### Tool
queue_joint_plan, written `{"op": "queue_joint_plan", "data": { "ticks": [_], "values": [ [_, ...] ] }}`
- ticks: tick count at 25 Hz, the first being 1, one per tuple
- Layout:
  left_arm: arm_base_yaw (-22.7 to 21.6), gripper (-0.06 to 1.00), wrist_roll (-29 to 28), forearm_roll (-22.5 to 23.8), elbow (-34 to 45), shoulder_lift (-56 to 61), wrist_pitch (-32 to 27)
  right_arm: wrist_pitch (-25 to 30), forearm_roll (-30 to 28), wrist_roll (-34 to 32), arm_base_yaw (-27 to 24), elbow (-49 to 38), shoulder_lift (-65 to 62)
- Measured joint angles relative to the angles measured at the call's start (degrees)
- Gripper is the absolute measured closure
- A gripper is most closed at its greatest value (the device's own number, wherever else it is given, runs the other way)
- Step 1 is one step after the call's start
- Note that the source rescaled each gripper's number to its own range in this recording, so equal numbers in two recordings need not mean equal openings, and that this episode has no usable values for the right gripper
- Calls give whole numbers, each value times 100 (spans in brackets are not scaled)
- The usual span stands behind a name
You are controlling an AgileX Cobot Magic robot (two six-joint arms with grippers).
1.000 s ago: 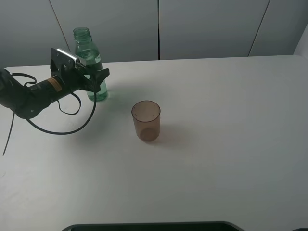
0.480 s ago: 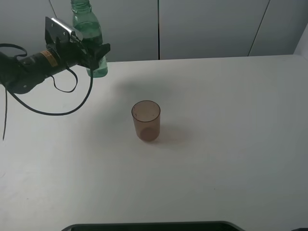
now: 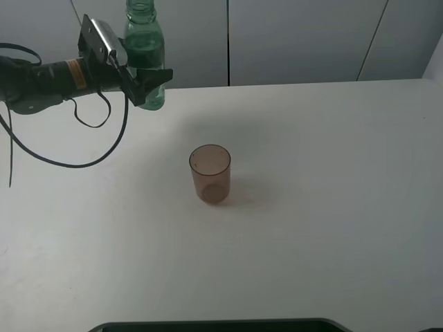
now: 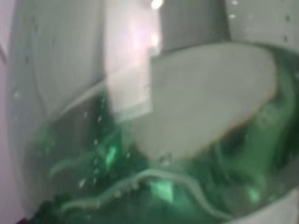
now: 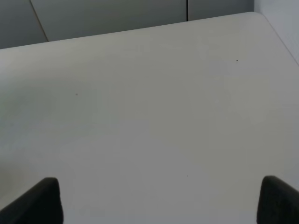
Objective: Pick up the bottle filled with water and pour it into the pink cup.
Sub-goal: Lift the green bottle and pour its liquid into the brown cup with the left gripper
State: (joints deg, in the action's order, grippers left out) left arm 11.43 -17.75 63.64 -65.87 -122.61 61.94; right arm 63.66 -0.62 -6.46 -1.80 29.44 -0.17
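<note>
Since the earlier frame we have carried the bottle (image 3: 144, 43) up and to the right. It now hangs upright in the upper left of the exterior view, clear of the worktop (image 3: 311, 173), with our left hand (image 3: 151, 86) clamped on its lower body. The pink cup (image 3: 210, 173) stands near the centre, well apart from it. We judge the bottle heavy with water, thin-walled, slick and uncapped, so a firm low grip and a slow tilt suit it. Our right hand (image 5: 161, 200) stands wide, holding nothing.
</note>
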Motion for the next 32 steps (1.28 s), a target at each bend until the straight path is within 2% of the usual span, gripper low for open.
{"op": "queue_joint_plan", "data": {
  "ticks": [3, 6, 12, 16, 32],
  "values": [
    [22, 93, 302, 361, -5, 0, -56, 0, 0, 0, 0, 0, 0],
    [119, 93, 549, 507, -5, 0, -282, 0, 0, 0, 0, 0, 0],
    [516, 93, 1263, 531, -14, 0, -626, 0, 0, 0, 0, 0, 0],
    [736, 93, 1485, 544, -27, 0, -726, 0, 0, 0, 0, 0, 0],
    [899, 93, 3667, 576, -48, 0, -761, 0, 0, 0, 0, 0, 0]
  ]
}}
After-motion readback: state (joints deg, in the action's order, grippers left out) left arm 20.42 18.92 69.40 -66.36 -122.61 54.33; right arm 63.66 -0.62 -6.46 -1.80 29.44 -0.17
